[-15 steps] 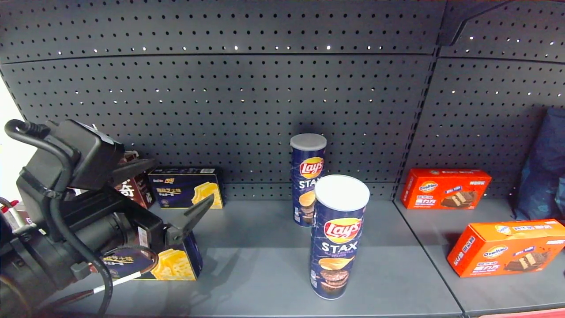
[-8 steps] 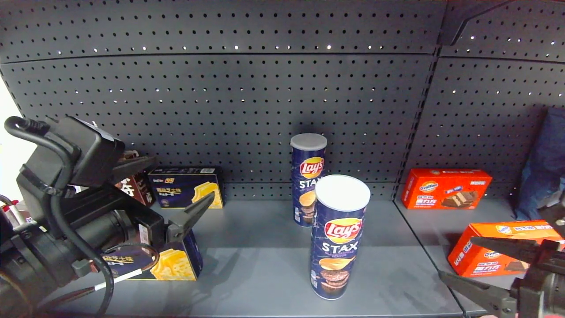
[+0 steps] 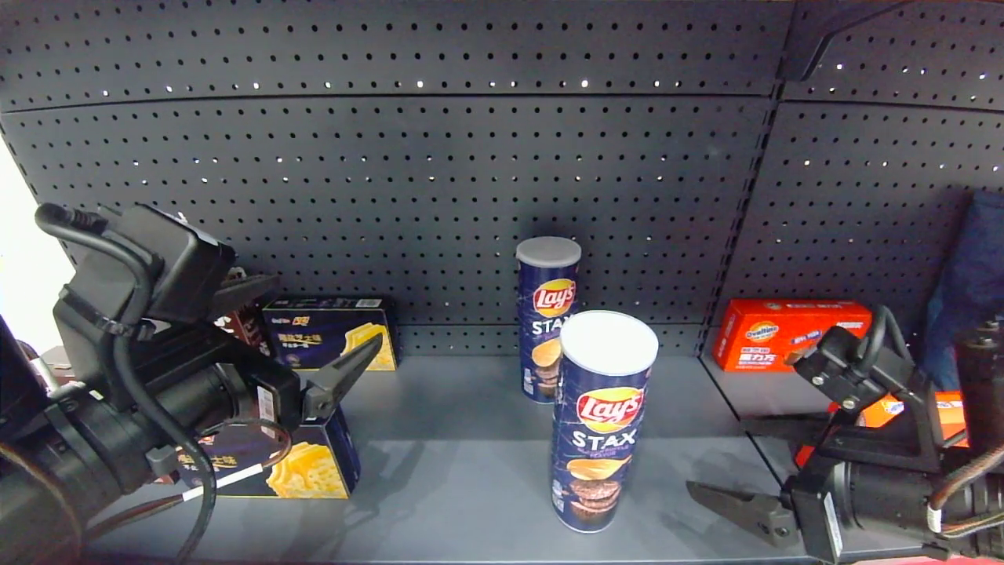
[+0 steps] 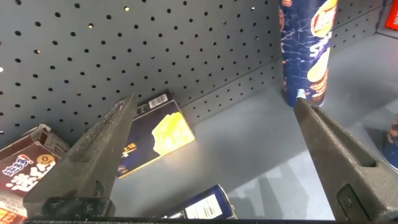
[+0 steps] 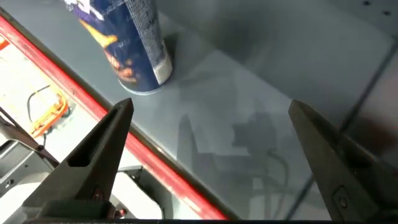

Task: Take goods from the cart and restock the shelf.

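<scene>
can: upright near shelf front, ungripped
right claw: just swung in beside it, spread, empty
left claw: spread, empty, by box
read: probably nudging it next

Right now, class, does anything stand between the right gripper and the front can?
Nothing visible does. The open right gripper sits just right of the front can, with only bare shelf between them.
</scene>
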You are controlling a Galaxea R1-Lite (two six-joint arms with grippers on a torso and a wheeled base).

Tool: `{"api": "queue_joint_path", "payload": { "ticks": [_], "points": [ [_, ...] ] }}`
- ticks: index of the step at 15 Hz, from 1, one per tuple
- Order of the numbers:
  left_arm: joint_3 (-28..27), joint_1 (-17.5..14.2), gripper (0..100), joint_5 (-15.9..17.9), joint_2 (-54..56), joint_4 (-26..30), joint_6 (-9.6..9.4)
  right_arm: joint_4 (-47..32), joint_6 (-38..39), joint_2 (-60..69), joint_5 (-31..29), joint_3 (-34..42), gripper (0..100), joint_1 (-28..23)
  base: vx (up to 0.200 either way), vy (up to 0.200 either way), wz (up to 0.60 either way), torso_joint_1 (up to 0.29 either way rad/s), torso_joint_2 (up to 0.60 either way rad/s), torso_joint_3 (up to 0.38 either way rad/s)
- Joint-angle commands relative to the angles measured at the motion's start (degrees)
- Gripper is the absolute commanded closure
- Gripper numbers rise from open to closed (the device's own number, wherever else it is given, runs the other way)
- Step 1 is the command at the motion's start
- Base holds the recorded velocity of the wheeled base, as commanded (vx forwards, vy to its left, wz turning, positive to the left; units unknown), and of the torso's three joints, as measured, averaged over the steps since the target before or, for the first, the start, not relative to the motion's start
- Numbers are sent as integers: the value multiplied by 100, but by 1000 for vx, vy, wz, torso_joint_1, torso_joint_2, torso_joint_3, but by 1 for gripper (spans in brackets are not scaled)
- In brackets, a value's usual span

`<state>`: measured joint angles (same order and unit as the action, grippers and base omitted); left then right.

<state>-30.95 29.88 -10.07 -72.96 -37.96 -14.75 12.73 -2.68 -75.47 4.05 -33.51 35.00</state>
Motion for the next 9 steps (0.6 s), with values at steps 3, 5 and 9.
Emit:
{"api": "queue_joint_path", "payload": {
  "ticks": [3,5,9],
  "points": [
    [-25,-52,0,-4,-43,8,-2,54,-4,-662,0,-226,0,104,0,0,0,0,0,0],
    [-34,-123,0,-4,-43,-1,-10,90,-4,-820,0,-270,0,95,0,0,0,0,0,0],
    [-34,-123,0,5,-43,-1,-10,90,-13,-1110,0,-490,0,104,0,0,0,0,0,0]
  ]
}}
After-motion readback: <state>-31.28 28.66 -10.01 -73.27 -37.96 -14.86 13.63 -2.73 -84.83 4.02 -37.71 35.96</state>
